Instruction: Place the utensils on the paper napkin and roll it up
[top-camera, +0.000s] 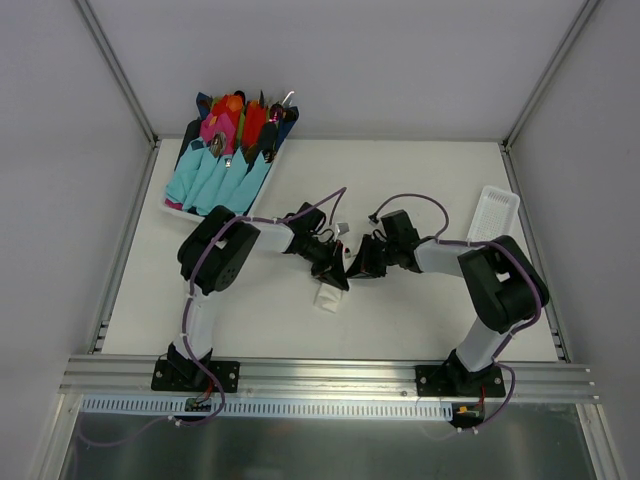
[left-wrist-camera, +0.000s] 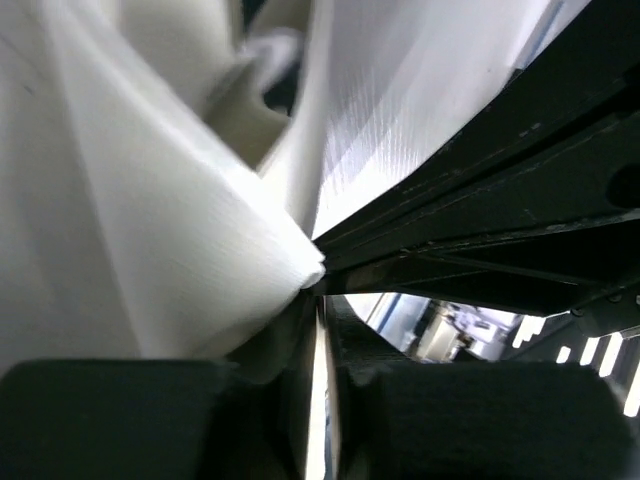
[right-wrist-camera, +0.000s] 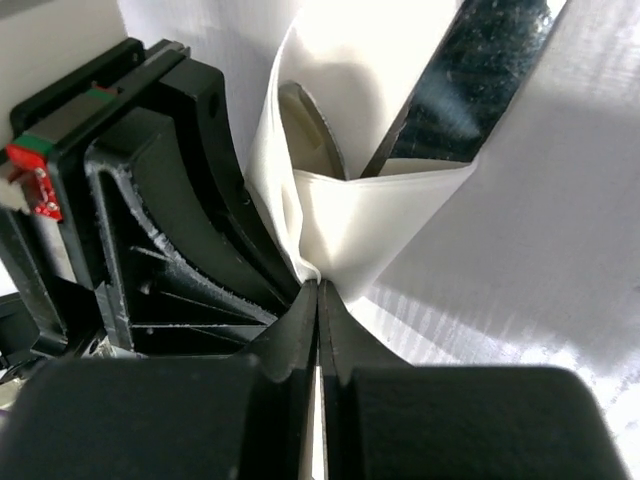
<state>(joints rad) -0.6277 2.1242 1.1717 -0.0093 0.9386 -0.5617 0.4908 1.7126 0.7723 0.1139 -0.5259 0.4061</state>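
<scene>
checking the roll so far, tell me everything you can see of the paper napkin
The paper napkin is thin, white and finely textured, and it is creased into soft folds rather than lying flat. It sits in the middle of the table, between the two grippers. One fold wraps around a shiny dark utensil whose end sticks out. The right gripper is shut on a fold's edge. The left gripper pinches another corner.

- Overhead view: bright, even, soft light; the white table (top-camera: 400, 320) carries only faint shadows beneath the arms; sharp throughout
- Left wrist view: paper napkin (left-wrist-camera: 150, 230) too close, blurred, washed out at upper right; left fingers (left-wrist-camera: 110, 420) dark and out of focus
- Right wrist view: hard glare on the napkin's right side; the utensil (right-wrist-camera: 490, 80) mirrors light; right fingers (right-wrist-camera: 150, 420) soft, unlit
</scene>
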